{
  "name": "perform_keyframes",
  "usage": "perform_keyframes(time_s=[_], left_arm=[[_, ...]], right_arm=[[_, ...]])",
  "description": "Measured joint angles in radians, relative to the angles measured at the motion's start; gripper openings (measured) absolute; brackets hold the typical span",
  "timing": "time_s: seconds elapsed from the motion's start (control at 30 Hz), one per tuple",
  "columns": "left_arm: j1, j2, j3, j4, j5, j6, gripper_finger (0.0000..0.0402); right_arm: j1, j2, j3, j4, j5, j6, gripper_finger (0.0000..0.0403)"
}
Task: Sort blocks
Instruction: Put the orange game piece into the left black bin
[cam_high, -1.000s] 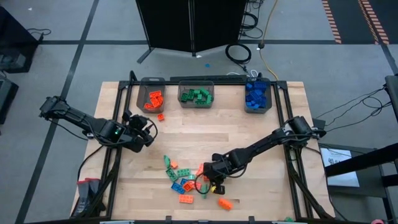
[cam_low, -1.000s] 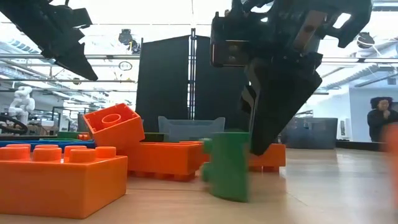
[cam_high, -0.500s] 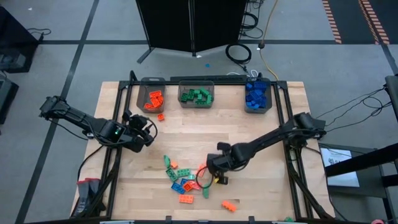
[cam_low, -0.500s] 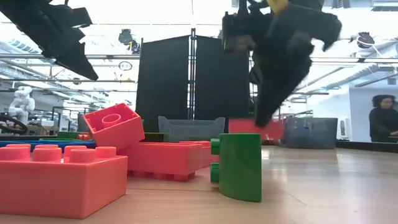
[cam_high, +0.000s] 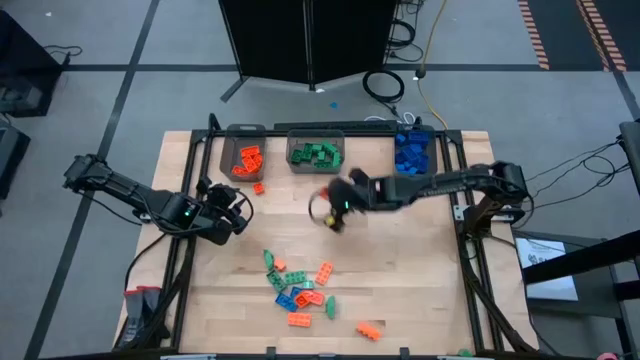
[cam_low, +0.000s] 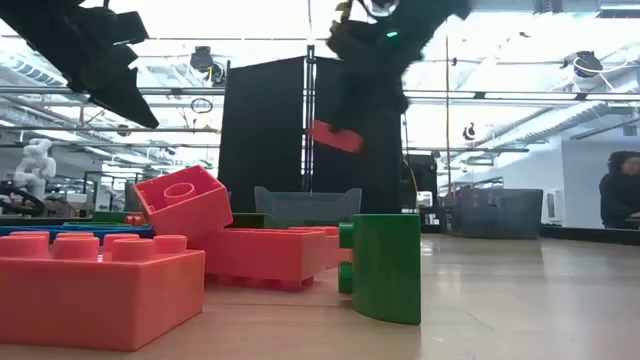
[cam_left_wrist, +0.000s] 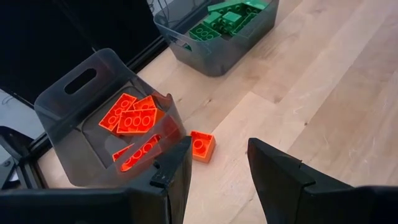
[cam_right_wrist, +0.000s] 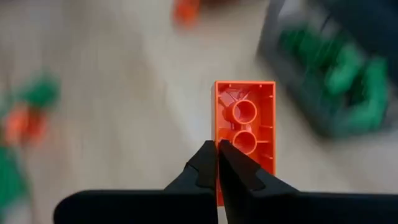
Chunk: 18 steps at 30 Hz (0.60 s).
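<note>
Bricks crowd the near edge in my low view: an orange brick (cam_low: 95, 285) and an upright green brick (cam_low: 385, 267) on the table (cam_low: 520, 300). That loose pile (cam_high: 298, 285) sits mostly where it did a second ago. What has changed most is my right arm: then it was down among the pile, now the right gripper (cam_high: 330, 207) has lifted and swung across to mid-table, its fingers pressed together on an orange block (cam_right_wrist: 244, 134) whose hollow underside faces the wrist camera. In the low view the block (cam_low: 335, 136) hangs well clear of the wood. I judge the pick done and the carry underway; the drop is still to come. The left gripper (cam_left_wrist: 217, 163) waits with fingers spread and empty, near the orange bin (cam_left_wrist: 99, 93), a stray orange brick (cam_left_wrist: 202, 145) just beside that bin. Farther back stand the green bin (cam_high: 316, 153) and blue bin (cam_high: 414, 153).
</note>
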Motion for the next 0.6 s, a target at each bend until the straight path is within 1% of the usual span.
perform_keyframes(time_s=[0.07,0.17,0.23,0.27,0.33,0.43,0.6], left_arm=[[0.000,0.000,0.000,0.001,0.000,-0.004,0.0160],[0.000,0.000,0.000,0.006,0.000,-0.006,0.0160],[0.000,0.000,0.000,0.008,0.001,-0.006,0.0160],[0.000,0.000,0.000,0.008,0.001,-0.006,0.0160],[0.000,0.000,0.000,0.008,0.001,-0.006,0.0160],[0.000,0.000,0.000,0.008,0.001,-0.006,0.0160],[0.000,0.000,0.000,0.008,0.006,-0.006,0.0160]], right_arm=[[-0.068,0.022,0.002,0.159,-0.017,-0.019,0.0000],[-0.159,0.075,0.009,0.387,-0.097,-0.021,0.0000],[-0.206,0.131,0.062,0.454,-0.141,-0.007,0.0000],[-0.223,0.164,0.104,0.457,-0.160,-0.002,0.0000],[-0.246,0.247,0.210,0.453,-0.221,-0.012,0.0000],[-0.256,0.399,0.421,0.406,-0.303,-0.041,0.0000],[-0.264,0.680,0.847,0.294,-0.334,-0.078,0.0000]])
